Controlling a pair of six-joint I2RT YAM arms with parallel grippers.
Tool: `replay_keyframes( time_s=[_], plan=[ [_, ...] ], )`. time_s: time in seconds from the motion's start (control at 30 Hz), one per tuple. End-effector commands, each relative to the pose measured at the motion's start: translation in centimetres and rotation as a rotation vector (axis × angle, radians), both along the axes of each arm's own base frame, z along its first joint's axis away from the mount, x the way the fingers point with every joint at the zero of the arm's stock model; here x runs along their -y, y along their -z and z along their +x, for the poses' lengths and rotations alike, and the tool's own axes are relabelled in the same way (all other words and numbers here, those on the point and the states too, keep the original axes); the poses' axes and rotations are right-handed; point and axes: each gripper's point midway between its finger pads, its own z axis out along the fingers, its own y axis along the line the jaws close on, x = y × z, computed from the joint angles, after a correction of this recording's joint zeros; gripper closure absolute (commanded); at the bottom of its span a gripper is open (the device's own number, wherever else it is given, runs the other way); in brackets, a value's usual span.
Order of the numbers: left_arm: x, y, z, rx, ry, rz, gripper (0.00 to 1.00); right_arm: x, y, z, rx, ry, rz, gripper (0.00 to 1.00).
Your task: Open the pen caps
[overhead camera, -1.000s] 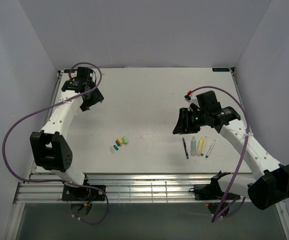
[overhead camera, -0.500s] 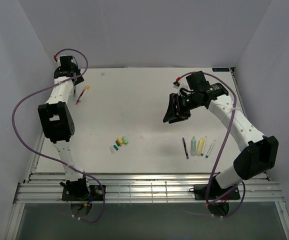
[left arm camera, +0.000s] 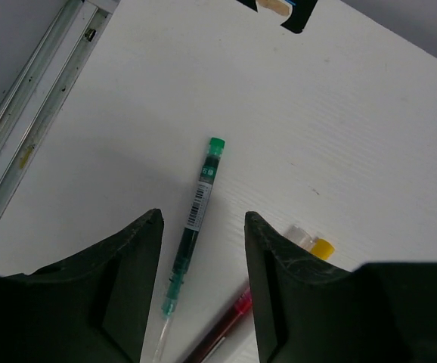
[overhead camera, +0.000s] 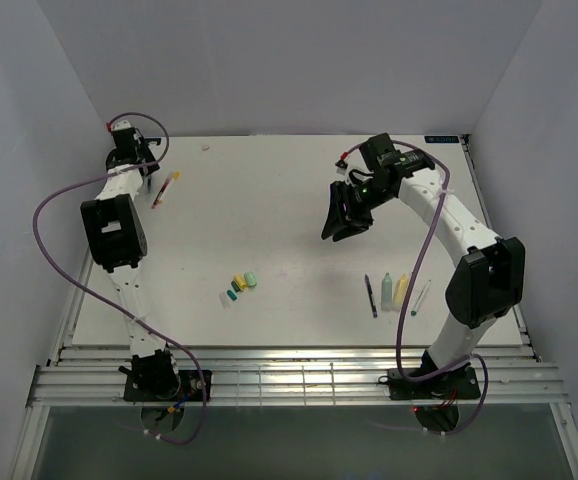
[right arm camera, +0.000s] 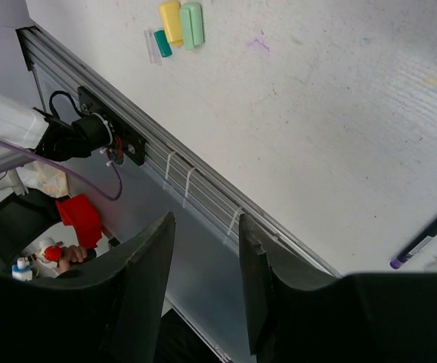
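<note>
Several pen caps lie in a small cluster at mid table: yellow [overhead camera: 238, 282], light green [overhead camera: 251, 279] and teal [overhead camera: 233, 294]. They also show in the right wrist view as the yellow cap [right arm camera: 171, 21], green cap [right arm camera: 192, 24] and teal cap [right arm camera: 162, 42]. My right gripper [overhead camera: 337, 228] hovers open and empty above the table; its fingertips [right arm camera: 167, 227] frame the table's front rail. My left gripper [overhead camera: 139, 160] is open at the far left corner, above a teal pen [left arm camera: 196, 219], with a red pen [left arm camera: 226, 329] and a yellow-ended marker [left arm camera: 314, 246] beside it.
A row of pens lies at the front right: a purple pen [overhead camera: 370, 296], a pale-green marker [overhead camera: 387, 291], a yellow marker [overhead camera: 401, 290] and a thin teal-tipped pen [overhead camera: 421, 296]. The table's left rail [left arm camera: 29, 144] runs close to my left gripper. Purple cables loop off both arms.
My left arm has folded back to the far left corner, uncovering the pens there. My right gripper has moved left and farther back, away from the row of pens.
</note>
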Motion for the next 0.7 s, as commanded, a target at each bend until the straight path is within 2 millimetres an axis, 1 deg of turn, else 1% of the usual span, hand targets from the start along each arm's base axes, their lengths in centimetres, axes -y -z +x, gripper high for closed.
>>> replay_keyframes(
  time_s=[0.0,0.03,0.07,0.1,0.3,0.4,0.43,0.53,0.67],
  plan=[
    [-0.9,-3.6,2.4,0.143,0.027,-0.006,0.43,0.3,-1.3,0.6,0.021,-0.017,0.023,0.55],
    [-0.9,-3.5,2.6,0.153,0.045,-0.018,0.43,0.4,-1.5,0.8,0.024,-0.014,0.025,0.55],
    [-0.8,-3.5,2.9,0.16,0.057,-0.026,0.44,0.6,-1.3,1.1,0.016,-0.007,0.021,0.55],
    [-0.8,-3.0,3.3,0.162,0.065,-0.028,0.44,0.6,-1.2,1.3,0.013,-0.008,0.022,0.55],
    [-0.5,-0.8,3.6,0.129,0.081,-0.051,0.45,1.0,-0.7,2.3,-0.007,0.01,0.027,0.56],
    [-0.3,0.4,3.4,0.111,0.073,-0.071,0.46,1.0,-0.5,2.5,-0.015,0.014,0.03,0.56],
    [0.3,0.9,3.5,0.107,0.099,-0.096,0.46,1.0,-0.4,2.5,-0.018,0.014,0.031,0.56],
    [0.6,1.8,3.3,0.083,0.11,-0.103,0.5,1.1,-0.5,2.6,-0.015,0.018,0.032,0.56],
    [0.0,3.1,2.3,0.025,0.084,-0.077,0.56,1.3,-0.5,2.5,-0.014,0.023,0.03,0.57]
  ],
)
